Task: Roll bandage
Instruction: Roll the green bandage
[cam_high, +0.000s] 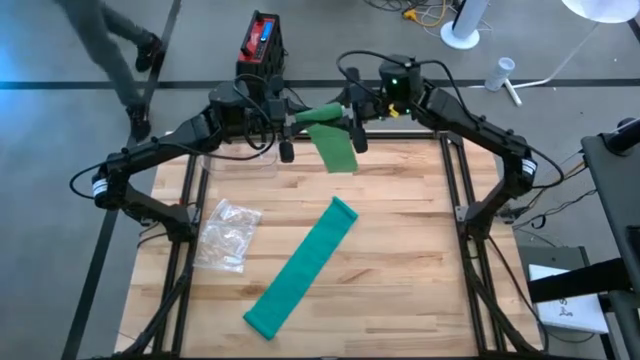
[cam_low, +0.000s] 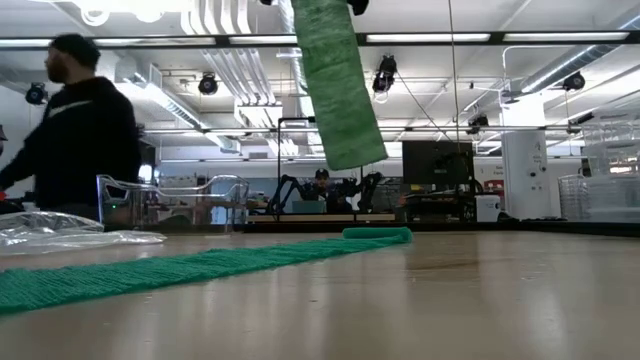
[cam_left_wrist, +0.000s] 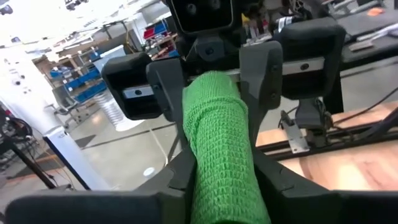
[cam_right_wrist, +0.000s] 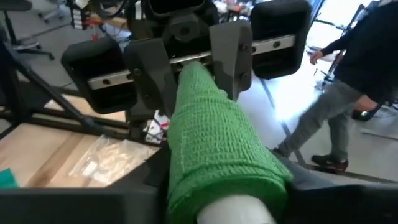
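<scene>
A green bandage roll (cam_high: 322, 114) is held high above the table's far edge between my two grippers, which face each other. My left gripper (cam_high: 303, 119) is shut on its left end and my right gripper (cam_high: 346, 112) on its right end. A loose tail (cam_low: 336, 85) hangs down from the roll, and its lower end (cam_low: 352, 158) is clear of the table. A white core (cam_right_wrist: 237, 211) shows in the roll's end in the right wrist view. A second green bandage strip (cam_high: 302, 265) lies flat and slanting on the table. My left gripper pinches the roll's left end (cam_left_wrist: 219, 186) between its two fingers (cam_left_wrist: 179, 177), coming level from the table's left and lying along the roll. The roll is lifted clear and lies about level. My right gripper pinches the roll's right end (cam_right_wrist: 217, 180) between its two fingers (cam_right_wrist: 155, 183), coming level from the table's right and lying along the roll. The roll is lifted clear, and its tail hangs slack below.
A clear plastic bag (cam_high: 228, 235) lies on the table's left part. A clear container (cam_high: 238, 162) stands at the far left. A red and black box (cam_high: 261, 40) sits on the floor beyond the table. A person (cam_low: 80, 125) walks past the far left side.
</scene>
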